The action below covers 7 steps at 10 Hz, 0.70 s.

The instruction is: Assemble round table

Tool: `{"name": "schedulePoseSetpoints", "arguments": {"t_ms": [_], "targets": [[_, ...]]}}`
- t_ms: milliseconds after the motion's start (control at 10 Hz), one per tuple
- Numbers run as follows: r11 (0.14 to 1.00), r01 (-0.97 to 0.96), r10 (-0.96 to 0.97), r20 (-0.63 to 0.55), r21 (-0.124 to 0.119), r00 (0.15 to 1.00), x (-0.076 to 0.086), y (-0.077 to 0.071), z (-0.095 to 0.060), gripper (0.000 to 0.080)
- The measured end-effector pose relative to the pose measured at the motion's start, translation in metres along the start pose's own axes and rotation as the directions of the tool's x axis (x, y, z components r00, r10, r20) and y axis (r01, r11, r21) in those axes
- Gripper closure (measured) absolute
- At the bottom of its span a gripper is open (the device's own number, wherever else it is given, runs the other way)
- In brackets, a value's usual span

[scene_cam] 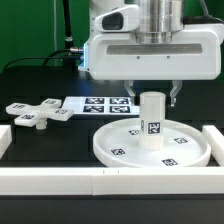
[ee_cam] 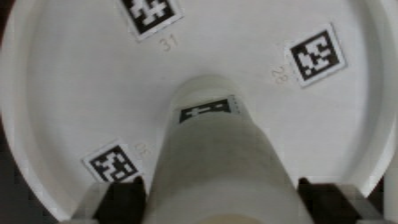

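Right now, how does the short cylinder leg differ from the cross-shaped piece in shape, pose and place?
The leg is an upright cylinder; the cross-shaped piece lies flat. The leg stands on the round disc; the cross-shaped piece lies on the black table, to the exterior view's left. The hand is closed on the leg; the cross-shaped piece lies apart from it. Both are white with square tags.

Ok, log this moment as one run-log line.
cylinder leg: upright on round disc | gripper: closed on leg top | cross piece: loose on table, exterior view's left
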State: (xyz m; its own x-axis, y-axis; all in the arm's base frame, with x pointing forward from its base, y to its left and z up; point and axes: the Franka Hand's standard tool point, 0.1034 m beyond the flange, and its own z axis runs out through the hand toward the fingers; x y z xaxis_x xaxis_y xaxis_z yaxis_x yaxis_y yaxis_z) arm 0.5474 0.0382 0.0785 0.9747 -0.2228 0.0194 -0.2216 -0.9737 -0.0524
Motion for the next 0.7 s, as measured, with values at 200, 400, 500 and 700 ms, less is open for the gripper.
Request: {"name": "schedulePoseSetpoints", "arguments": {"t_ms": [200, 400, 500, 700], "targets": [[0.994, -0.111, 0.111, -0.001, 0.005, 0.994, 0.0004, -0.0001, 0.0001, 0.039], [0.964, -0.266, 0.266, 0.005, 0.015, 0.964, 0.0001, -0.0003, 0.0002, 0.039], [0.915, -0.403, 0.403, 0.015, 0.027, 0.915, -0.0001, -0.0003, 0.0004, 0.039], [0.82, -0.571, 0.57, 0.029, 0.034, 0.821, 0.0, -0.0012, 0.0006, 0.039]]}}
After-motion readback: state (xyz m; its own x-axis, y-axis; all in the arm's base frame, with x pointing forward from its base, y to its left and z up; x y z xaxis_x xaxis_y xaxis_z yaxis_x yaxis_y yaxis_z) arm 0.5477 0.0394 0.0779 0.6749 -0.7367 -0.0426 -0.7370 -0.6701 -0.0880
